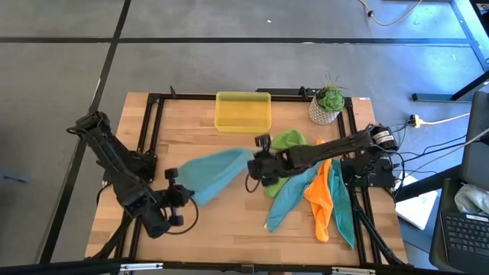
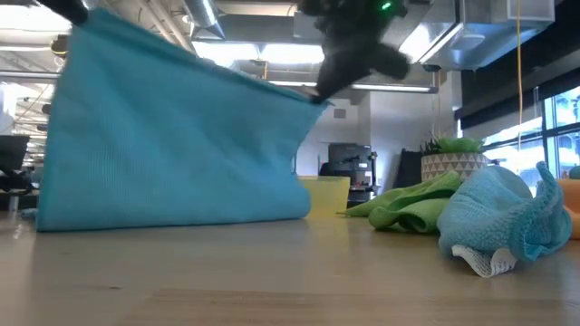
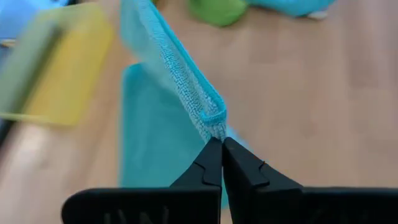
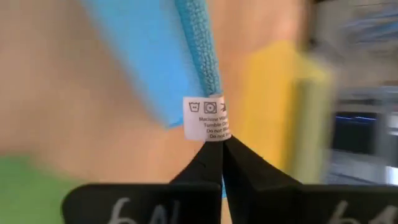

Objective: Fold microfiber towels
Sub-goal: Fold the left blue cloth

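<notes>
step in hand: both arms have one teal towel (image 1: 216,173) stretched between them above the table, so I'd guess they're about to lay it flat or bring the edges over for the first fold

doing it well: keep the top edge taut and level, lower both corners together so the hanging part lands flat instead of bunching, and don't let go until the cloth is settled on the wood

left gripper (image 1: 180,195): near-left of the table, fingers pinched tight on one corner of the towel's hem, cloth running away from its tips

right gripper (image 1: 256,169): about mid-table, clamped on the opposite corner, right where the white care label (image 4: 208,118) sits

towel vs claws: it spans between the two, bottom edge seems to touch the tabletop in the low view

other towels: lime green (image 1: 290,142), another teal (image 1: 286,200), orange (image 1: 321,200) and a third teal (image 1: 343,210), heaped on the right side, not yet folded

yellow tray (image 1: 243,111): far edge, middle, well apart from the held towel
</notes>
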